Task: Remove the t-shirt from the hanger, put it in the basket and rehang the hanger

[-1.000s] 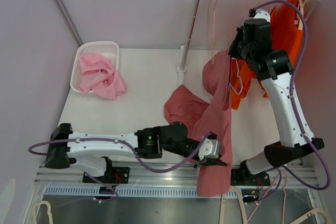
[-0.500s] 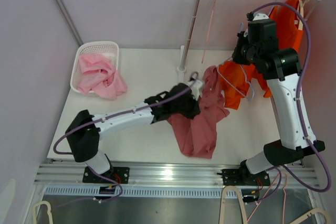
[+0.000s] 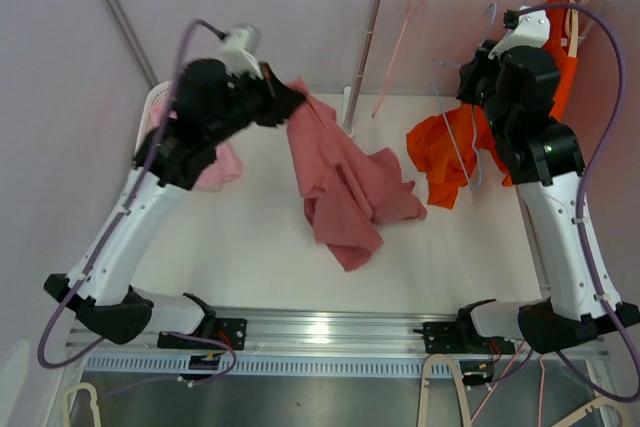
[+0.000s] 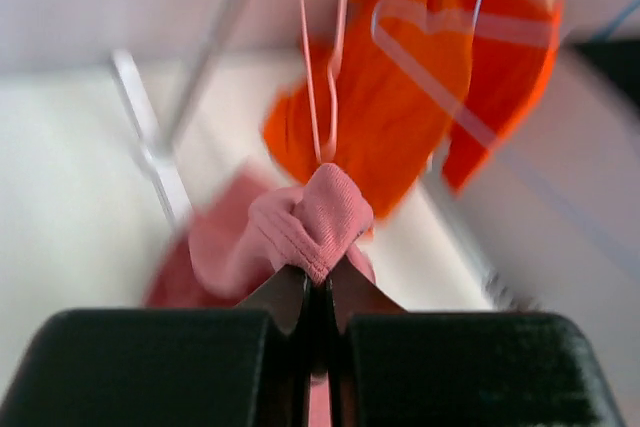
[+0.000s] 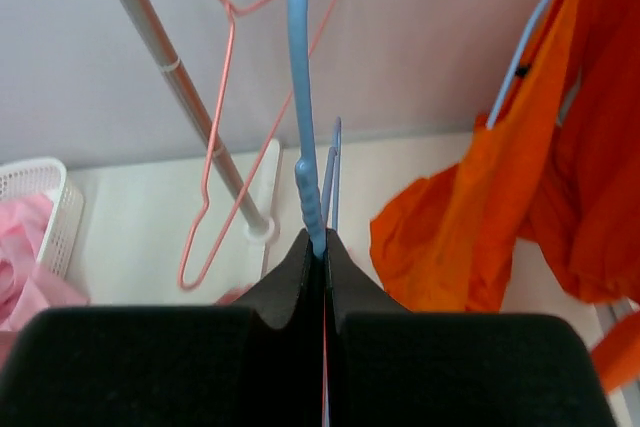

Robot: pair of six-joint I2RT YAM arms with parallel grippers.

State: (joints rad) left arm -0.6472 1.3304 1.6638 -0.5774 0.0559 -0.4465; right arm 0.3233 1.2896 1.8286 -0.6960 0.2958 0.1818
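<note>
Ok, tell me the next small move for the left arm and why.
Probably swing the left gripper over the basket: it is shut on the t-shirt, whose tail lies on the table, and the shirt is already off the blue hanger pinched in the right gripper.
</note>
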